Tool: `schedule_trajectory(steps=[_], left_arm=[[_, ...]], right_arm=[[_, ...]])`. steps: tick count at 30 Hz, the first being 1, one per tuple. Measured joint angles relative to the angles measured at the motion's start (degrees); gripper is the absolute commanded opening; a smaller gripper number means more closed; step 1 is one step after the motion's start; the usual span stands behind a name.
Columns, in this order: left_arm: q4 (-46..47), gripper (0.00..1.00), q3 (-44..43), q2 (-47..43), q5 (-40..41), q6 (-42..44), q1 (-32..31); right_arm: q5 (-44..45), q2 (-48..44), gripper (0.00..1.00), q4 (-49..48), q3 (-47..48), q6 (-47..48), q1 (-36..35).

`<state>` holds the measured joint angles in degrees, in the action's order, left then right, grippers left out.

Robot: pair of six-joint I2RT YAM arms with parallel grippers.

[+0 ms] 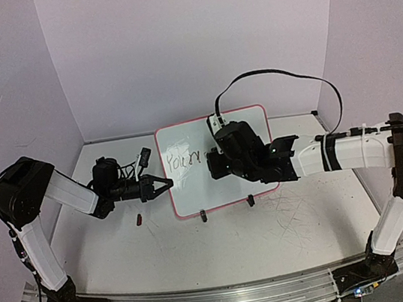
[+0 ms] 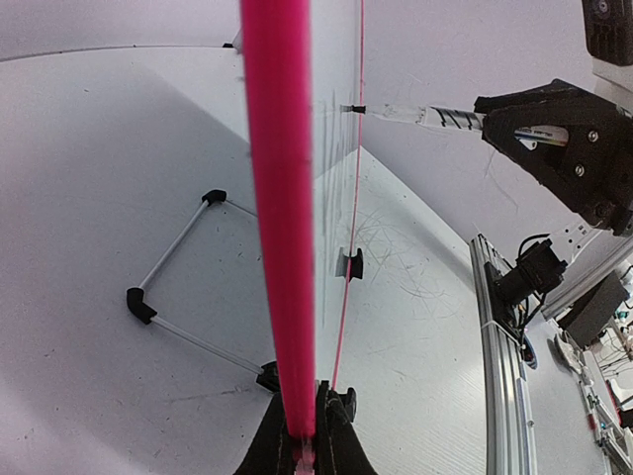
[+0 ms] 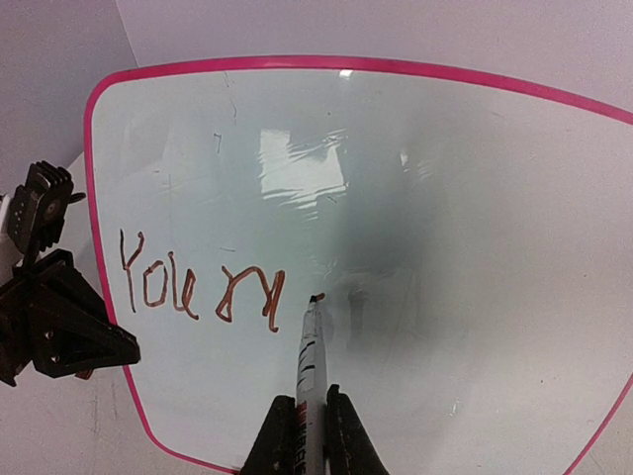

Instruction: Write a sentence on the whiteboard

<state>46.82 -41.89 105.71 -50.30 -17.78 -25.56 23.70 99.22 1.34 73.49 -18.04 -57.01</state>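
The whiteboard (image 1: 192, 190) stands upright mid-table, white with a pink rim (image 2: 282, 198). My left gripper (image 1: 163, 185) is shut on its left edge, the rim pinched between the jaws (image 2: 300, 396). My right gripper (image 1: 217, 165) is in front of the board, shut on a white marker (image 3: 310, 366) (image 2: 425, 116). The marker's tip touches the board face (image 3: 445, 247). The sentence (image 3: 198, 287) (image 1: 184, 158) is a short dark scrawl on the board's left part, ending just left of the tip, where a small fresh stroke shows.
Two black clip feet (image 1: 203, 215) (image 1: 251, 200) and a wire stand (image 2: 178, 297) hold the board up. A small dark object (image 1: 139, 219) lies on the scratched tabletop left of the board. A black cable (image 1: 273, 72) arcs over the right arm. A metal rail (image 1: 223, 296) runs along the near edge.
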Motion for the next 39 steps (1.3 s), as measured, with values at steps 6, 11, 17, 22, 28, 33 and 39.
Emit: schedule_trajectory(steps=[6,11,17,22,28,33,39], left_arm=[[-0.27,0.00,0.00,-0.11,0.02,0.02,0.00],[-0.32,0.00,0.00,-0.20,0.07,0.02,0.00],[-0.34,0.00,0.00,-0.20,0.08,0.02,0.00],[-0.34,0.00,0.00,-0.20,0.09,0.02,0.00],[-0.34,0.00,0.00,-0.20,0.11,0.02,0.00],[-0.37,0.00,-0.04,-0.20,0.11,0.02,0.00],[-0.43,0.00,-0.09,-0.20,0.11,0.01,0.00]], right_arm=[[0.02,0.00,0.00,0.00,0.00,0.00,0.00],[0.04,0.00,0.00,0.00,0.00,0.02,0.00],[0.04,0.03,0.00,0.00,0.05,0.20,0.00],[0.04,0.11,0.00,0.02,0.30,0.32,0.00],[0.03,0.22,0.00,0.02,0.47,0.63,0.00],[-0.14,0.69,0.00,-0.59,1.22,1.31,-0.02],[-0.79,0.93,0.00,-1.03,1.40,1.66,-0.01]])
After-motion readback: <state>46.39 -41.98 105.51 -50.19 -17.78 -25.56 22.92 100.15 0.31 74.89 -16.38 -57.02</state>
